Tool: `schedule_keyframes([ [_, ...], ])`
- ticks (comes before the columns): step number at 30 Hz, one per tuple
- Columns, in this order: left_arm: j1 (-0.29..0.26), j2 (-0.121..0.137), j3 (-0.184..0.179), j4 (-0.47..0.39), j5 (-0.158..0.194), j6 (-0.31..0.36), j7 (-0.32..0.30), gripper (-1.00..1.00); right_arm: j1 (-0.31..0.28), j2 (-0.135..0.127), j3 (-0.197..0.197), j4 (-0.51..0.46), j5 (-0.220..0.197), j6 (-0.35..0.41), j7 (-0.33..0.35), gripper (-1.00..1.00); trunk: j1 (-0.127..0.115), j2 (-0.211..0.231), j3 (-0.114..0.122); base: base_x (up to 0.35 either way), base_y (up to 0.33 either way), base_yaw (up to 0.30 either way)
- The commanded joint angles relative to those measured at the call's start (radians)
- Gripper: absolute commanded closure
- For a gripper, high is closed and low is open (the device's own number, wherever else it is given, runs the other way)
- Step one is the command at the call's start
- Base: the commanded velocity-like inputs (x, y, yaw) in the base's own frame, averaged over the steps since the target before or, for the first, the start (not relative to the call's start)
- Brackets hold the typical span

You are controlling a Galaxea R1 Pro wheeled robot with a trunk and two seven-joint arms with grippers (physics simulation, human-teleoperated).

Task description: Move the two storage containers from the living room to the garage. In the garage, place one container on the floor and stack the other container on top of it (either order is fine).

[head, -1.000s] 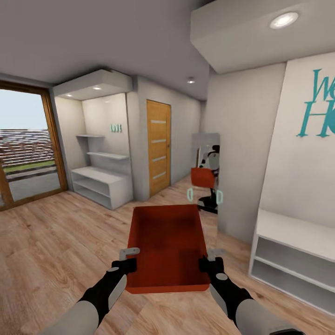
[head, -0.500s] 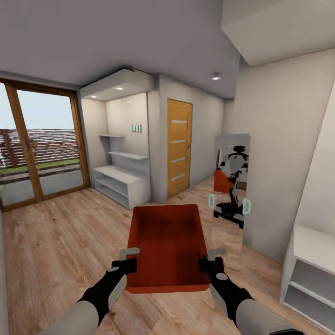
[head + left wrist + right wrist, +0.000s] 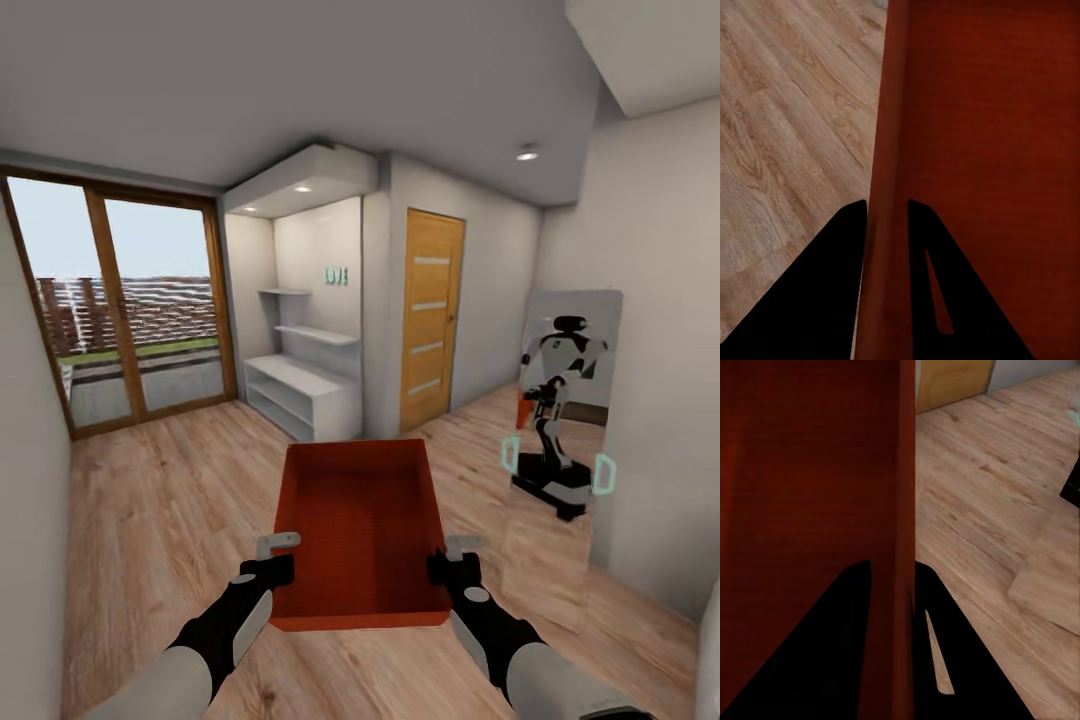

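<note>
Fingers (image 3: pixel 847 247) of both grippers clamp container (image 3: pixel 362 530) side walls; near wall hides floor beneath

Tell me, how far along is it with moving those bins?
One storage container is picked up: the left gripper and right gripper each clamp a side wall, carrying it above the light wood floor. Still left: reaching the garage, setting it down, then fetching and stacking the second bin.
</note>
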Motion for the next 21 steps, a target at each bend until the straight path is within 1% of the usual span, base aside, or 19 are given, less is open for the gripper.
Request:
schedule_keyframes([
  [1,-0.001,0.01,0.047,-0.004,-0.012,-0.056,0.082,1.0,-0.001,0.0,-0.014,0.001,-0.034,0.002,0.005,1.0,0.001,-0.001,-0.002,0.322,0.0,0.268],
  [8,-0.001,0.01,0.046,-0.005,-0.012,-0.056,0.082,1.0,-0.001,0.0,-0.014,0.001,-0.034,0.001,0.005,1.0,0.001,-0.001,-0.004,0.322,0.0,0.267],
  [21,-0.001,0.01,0.046,-0.005,-0.012,-0.056,0.082,1.0,-0.001,0.0,-0.014,0.001,-0.034,0.001,0.005,1.0,0.001,-0.001,-0.017,0.322,0.0,0.239],
])
